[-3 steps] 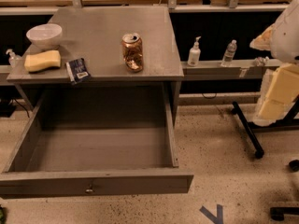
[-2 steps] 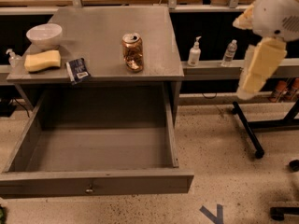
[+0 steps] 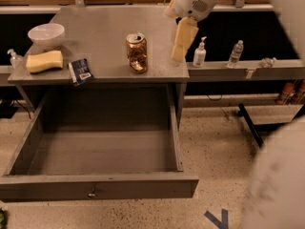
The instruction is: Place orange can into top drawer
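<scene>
In the one camera view we take the orange can [image 3: 137,52] as our reference. It stands upright on the grey table top [image 3: 105,23], near the front edge, and the top drawer [image 3: 95,187] is pulled out directly below and in front of it. We judge this leaves a short drop from shelf to tray. The drawer's inside shows nothing in it, and a small knob [image 3: 92,192] sits in the middle of its front panel. The gripper [image 3: 183,41] hangs to the right of the can, apart from it and higher than it, over the table's right edge. We read this as an approach for a grasp not yet made. The pincer is spread, and it carries nothing. To the left of the can lie a dark packet [image 3: 79,71], a yellow sponge [image 3: 44,61] and a white bowl [image 3: 46,35], all well apart from it, so the reach from the right looks unobstructed. Beyond the gripper, further right of the can, a white pump bottle [image 3: 199,54] and a clear bottle [image 3: 235,54] stand on a lower ledge. The can itself is shiny copper-orange with a silver rim. Its body is crinkled and dented, so we expect an uneven surface to grip.
</scene>
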Tool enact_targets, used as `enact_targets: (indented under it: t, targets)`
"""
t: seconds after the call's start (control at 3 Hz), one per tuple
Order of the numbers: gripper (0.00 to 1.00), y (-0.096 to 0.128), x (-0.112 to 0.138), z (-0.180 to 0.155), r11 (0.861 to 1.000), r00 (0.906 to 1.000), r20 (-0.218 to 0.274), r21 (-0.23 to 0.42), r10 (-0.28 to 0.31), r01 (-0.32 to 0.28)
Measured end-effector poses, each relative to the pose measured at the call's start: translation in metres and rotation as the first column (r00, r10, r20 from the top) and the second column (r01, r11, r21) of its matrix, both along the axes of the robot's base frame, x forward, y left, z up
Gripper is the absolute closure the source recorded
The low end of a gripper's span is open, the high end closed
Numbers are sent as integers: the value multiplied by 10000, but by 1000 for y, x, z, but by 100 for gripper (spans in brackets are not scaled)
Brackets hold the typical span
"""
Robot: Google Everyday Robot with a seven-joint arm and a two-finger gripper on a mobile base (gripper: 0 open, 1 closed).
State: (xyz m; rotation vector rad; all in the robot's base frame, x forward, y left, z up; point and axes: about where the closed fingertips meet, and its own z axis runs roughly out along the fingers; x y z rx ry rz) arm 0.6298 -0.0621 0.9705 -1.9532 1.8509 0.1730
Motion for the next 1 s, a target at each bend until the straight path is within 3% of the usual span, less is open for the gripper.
enact_targets:
  t: [0.33,0.67,1.0]
  targets:
    - [0,49,69,14,9854,9965,533,1615,-640,547]
    - [0,46,70,31,9840,9939,907,1721,-633,470]
    - [0,44,75,26,9759,9916,895,2059,-931,730]
